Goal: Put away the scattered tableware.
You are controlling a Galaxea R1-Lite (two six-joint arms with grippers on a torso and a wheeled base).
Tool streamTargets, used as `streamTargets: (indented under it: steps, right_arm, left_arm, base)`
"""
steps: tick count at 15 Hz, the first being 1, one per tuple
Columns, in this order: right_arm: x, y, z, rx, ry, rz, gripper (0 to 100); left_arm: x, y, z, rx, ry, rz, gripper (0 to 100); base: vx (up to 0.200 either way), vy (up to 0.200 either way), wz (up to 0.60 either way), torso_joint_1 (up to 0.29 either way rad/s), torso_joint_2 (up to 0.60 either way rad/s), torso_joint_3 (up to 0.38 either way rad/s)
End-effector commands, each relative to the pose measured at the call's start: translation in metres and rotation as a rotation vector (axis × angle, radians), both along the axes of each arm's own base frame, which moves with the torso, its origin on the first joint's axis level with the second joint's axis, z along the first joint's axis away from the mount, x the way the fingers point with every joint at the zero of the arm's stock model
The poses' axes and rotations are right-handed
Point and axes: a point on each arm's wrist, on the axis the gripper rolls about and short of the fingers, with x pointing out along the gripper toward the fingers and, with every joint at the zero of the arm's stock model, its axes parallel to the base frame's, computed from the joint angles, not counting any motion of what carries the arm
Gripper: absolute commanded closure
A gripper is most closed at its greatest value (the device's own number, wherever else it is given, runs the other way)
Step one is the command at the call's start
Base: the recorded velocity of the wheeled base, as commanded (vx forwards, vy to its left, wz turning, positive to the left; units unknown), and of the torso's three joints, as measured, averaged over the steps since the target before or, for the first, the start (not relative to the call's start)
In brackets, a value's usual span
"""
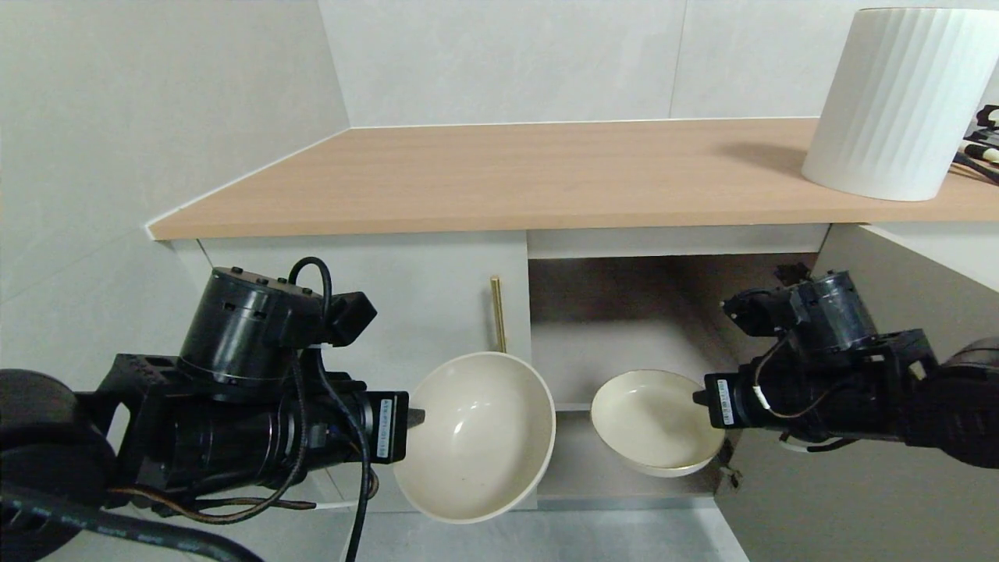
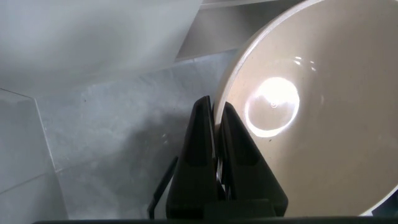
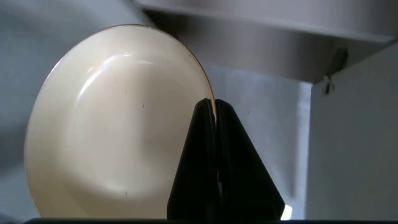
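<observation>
A large cream bowl [image 1: 476, 433] hangs in the air in front of the shut left cabinet door, pinched at its rim by my left gripper [image 1: 415, 417]. In the left wrist view the fingers [image 2: 200, 134] clamp the large bowl's [image 2: 311, 118] edge. A smaller cream bowl [image 1: 652, 421] with a thin gold rim is held by my right gripper [image 1: 700, 398] before the open cabinet. The right wrist view shows that smaller bowl [image 3: 118, 118] gripped at its rim by the fingers [image 3: 202, 134].
The open cabinet [image 1: 624, 328] under the wooden countertop [image 1: 507, 176] has a shelf inside and its door [image 1: 882, 257] swung out at the right. A brass handle [image 1: 496, 312] is on the shut left door. A white ribbed cylinder [image 1: 897, 101] stands on the counter's right.
</observation>
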Motion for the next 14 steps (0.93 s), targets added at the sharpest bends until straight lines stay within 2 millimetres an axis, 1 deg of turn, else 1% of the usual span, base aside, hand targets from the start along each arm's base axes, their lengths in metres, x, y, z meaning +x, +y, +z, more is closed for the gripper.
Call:
streamTargets:
  steps: [1,2,3,4,7,10,12,13,14]
  right_arm:
    - [0.040,0.017,-0.060,0.016,0.034,-0.118,100]
    - [0.055,0.016,-0.081,0.005,0.016,-0.168,100]
    - [0.069,0.015,-0.097,-0.003,-0.010,-0.207,100]
    - [0.082,0.013,-0.108,0.001,-0.036,-0.240,100]
    - [0.101,0.011,-0.129,-0.004,-0.040,-0.276,100]
    - [0.116,0.011,-0.147,-0.010,-0.067,-0.342,100]
    - [0.116,0.011,-0.147,-0.010,-0.067,-0.342,100]
    - [0.123,0.012,-0.153,-0.011,-0.096,-0.362,100]
    - [0.127,0.012,-0.155,-0.012,-0.102,-0.372,100]
  left_arm:
    - [0.001,-0.001,-0.002,0.004,0.007,-0.001,100]
    - [0.001,-0.002,-0.003,0.006,0.011,-0.005,100]
    - [0.001,-0.003,-0.004,0.008,0.014,-0.007,100]
    - [0.001,-0.004,-0.005,0.009,0.016,-0.010,100]
    - [0.000,-0.005,-0.006,0.014,0.021,-0.017,100]
    - [-0.001,-0.007,-0.008,0.018,0.027,-0.026,100]
    - [-0.001,-0.007,-0.008,0.018,0.027,-0.026,100]
    - [-0.002,-0.010,-0.010,0.022,0.034,-0.036,100]
    - [-0.002,-0.010,-0.011,0.024,0.036,-0.036,100]
  base:
    - [0.000,0.000,0.00,0.000,0.00,0.000]
    - [0.000,0.000,0.00,0.000,0.00,0.000]
    - [0.000,0.000,0.00,0.000,0.00,0.000]
    - [0.000,0.000,0.00,0.000,0.00,0.000]
    - [0.000,0.000,0.00,0.000,0.00,0.000]
    - [0.000,0.000,0.00,0.000,0.00,0.000]
    - [0.000,0.000,0.00,0.000,0.00,0.000]
    - [0.000,0.000,0.00,0.000,0.00,0.000]
    - [0.000,0.000,0.00,0.000,0.00,0.000]
